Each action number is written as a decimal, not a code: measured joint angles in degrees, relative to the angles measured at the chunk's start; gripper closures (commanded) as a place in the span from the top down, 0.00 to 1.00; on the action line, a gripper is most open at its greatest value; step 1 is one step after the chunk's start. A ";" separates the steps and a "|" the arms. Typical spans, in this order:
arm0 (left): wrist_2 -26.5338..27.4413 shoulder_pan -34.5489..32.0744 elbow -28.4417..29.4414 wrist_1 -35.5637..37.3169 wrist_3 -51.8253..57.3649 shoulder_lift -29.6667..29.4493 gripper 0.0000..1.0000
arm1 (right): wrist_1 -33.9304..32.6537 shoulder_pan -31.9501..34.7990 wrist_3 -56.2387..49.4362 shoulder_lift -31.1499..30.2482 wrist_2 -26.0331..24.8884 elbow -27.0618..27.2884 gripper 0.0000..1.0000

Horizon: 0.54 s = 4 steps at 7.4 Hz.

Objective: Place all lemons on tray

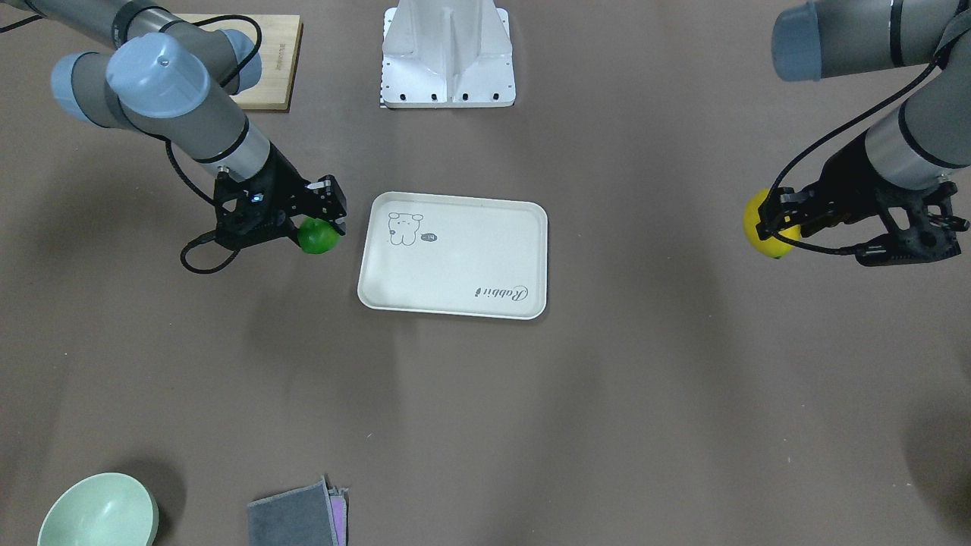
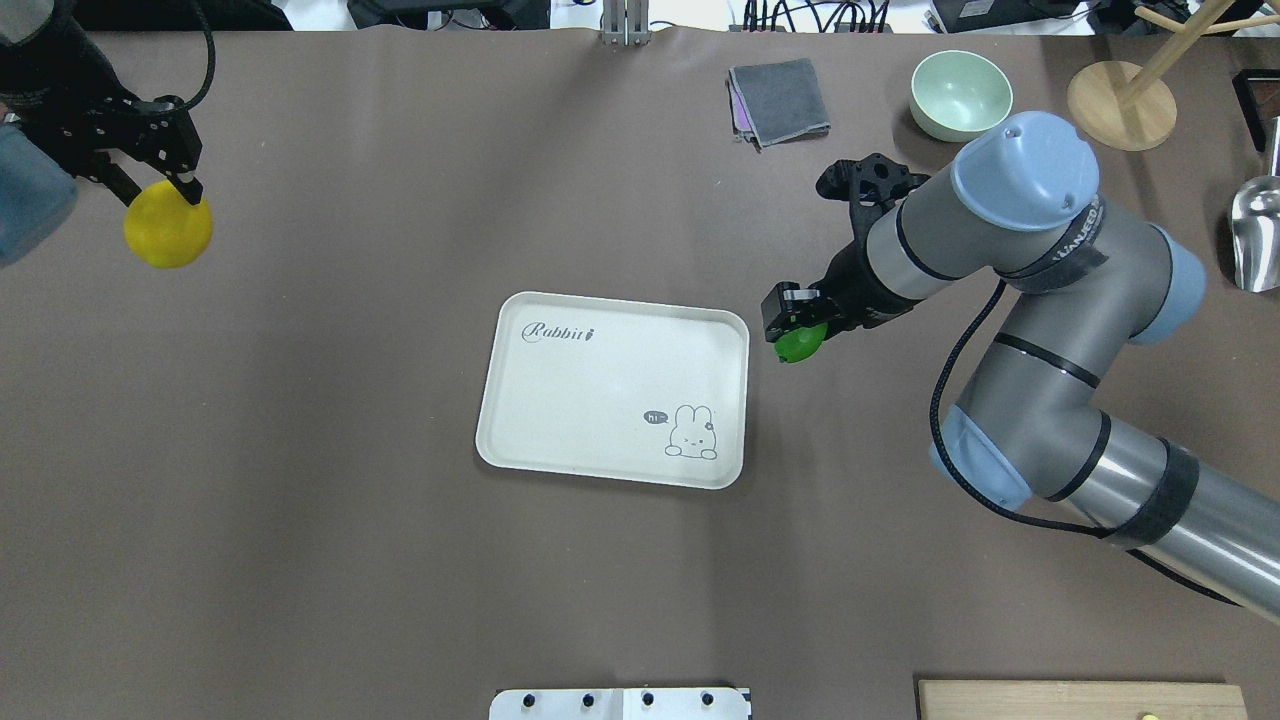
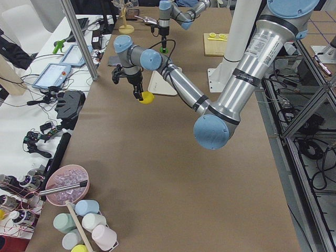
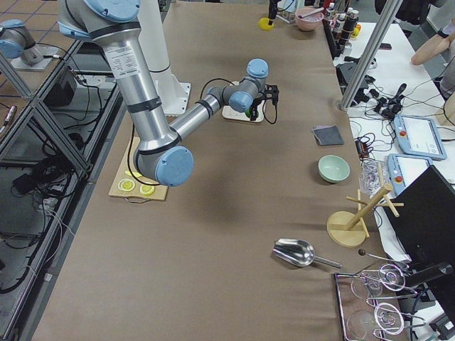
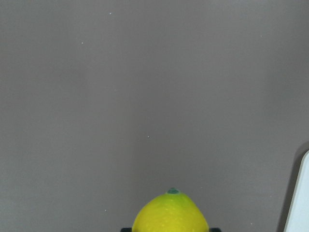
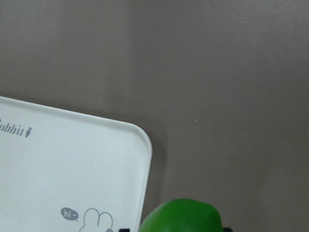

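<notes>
The cream-white tray (image 2: 600, 400) lies empty at the table's middle; it also shows in the front view (image 1: 455, 280). My right gripper (image 2: 795, 330) is shut on the green lemon (image 2: 800, 343) and holds it above the table just off the tray's right edge; the lemon also shows in the front view (image 1: 318, 236) and the right wrist view (image 6: 182, 216). My left gripper (image 2: 155, 185) is shut on the yellow lemon (image 2: 167, 232) far to the tray's left, above the table; the lemon also shows in the front view (image 1: 766, 227) and the left wrist view (image 5: 170, 214).
A pale green bowl (image 2: 960, 93) and folded grey cloths (image 2: 778, 100) lie at the far side. A wooden stand (image 2: 1122, 104) and a metal scoop (image 2: 1255, 235) are far right. A wooden cutting board (image 2: 1080, 700) with lemon slices (image 4: 136, 187) is near the robot's right.
</notes>
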 measured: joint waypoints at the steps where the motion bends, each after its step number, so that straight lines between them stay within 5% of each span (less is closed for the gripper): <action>1: -0.03 -0.34 -0.92 1.19 0.02 0.25 0.00 | 1.65 -1.90 0.01 0.85 -2.36 -0.37 0.41; 2: -0.06 -0.57 -1.21 1.81 0.01 0.31 0.00 | 2.44 -3.42 0.03 1.70 -4.30 -0.65 0.51; 3: -0.11 -0.56 -0.70 1.91 -0.03 0.27 0.00 | 2.86 -4.66 0.02 2.59 -5.96 -1.20 0.83; 4: -0.17 -0.48 0.13 1.79 -0.09 0.06 0.00 | 3.13 -5.49 0.02 3.55 -7.18 -1.97 1.00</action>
